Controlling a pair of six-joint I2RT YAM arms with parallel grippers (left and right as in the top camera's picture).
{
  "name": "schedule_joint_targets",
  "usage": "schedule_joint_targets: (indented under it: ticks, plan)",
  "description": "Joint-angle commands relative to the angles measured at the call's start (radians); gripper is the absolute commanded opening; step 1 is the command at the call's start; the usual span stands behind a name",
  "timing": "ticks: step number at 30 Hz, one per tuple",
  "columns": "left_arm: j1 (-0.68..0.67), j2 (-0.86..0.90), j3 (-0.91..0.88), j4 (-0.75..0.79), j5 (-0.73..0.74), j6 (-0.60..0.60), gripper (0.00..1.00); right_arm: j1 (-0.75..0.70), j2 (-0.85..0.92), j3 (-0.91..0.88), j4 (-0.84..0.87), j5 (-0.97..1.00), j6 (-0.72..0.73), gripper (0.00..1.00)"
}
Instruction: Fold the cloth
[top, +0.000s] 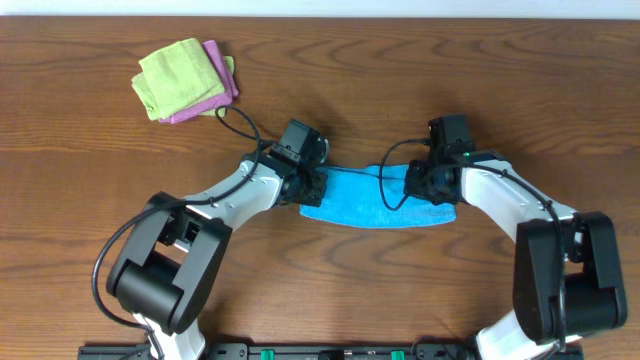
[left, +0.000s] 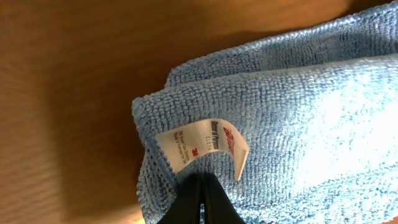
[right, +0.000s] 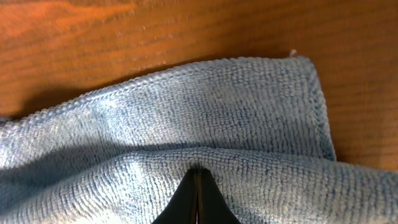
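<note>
Cloth (top: 365, 202) doubled into narrow strip. Left gripper (left: 200, 178) pinched shut on end by tag (left: 202, 146), right gripper (right: 198, 170) likewise on opposite end. Cross fold apparently remains.

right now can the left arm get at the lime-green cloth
Probably not yet: no object blocks the table path to the lime-green cloth, but the left end effector is shut on the blue cloth, so it must let go first.
</note>
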Motion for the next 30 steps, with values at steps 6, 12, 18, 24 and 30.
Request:
schedule_joint_targets:
  ticks: [6, 12, 18, 24, 30]
  plan:
    - [0.059, 0.019, 0.035, 0.001, -0.052, 0.040, 0.06, 0.010, 0.020, 0.008, 0.027, 0.019, -0.014, 0.02]
    - [0.063, 0.019, 0.035, 0.010, -0.051, 0.040, 0.06, 0.010, 0.038, 0.023, 0.036, 0.012, -0.014, 0.02]
    - [0.063, 0.019, 0.035, 0.010, -0.044, 0.039, 0.06, 0.021, 0.091, 0.071, 0.017, -0.008, -0.015, 0.02]
    - [0.064, 0.019, 0.035, 0.022, -0.046, 0.039, 0.06, 0.024, 0.131, 0.107, 0.018, -0.008, -0.019, 0.01]
    - [0.071, 0.031, 0.040, 0.034, -0.053, 0.039, 0.06, 0.024, 0.143, 0.134, 0.018, -0.007, -0.027, 0.02]
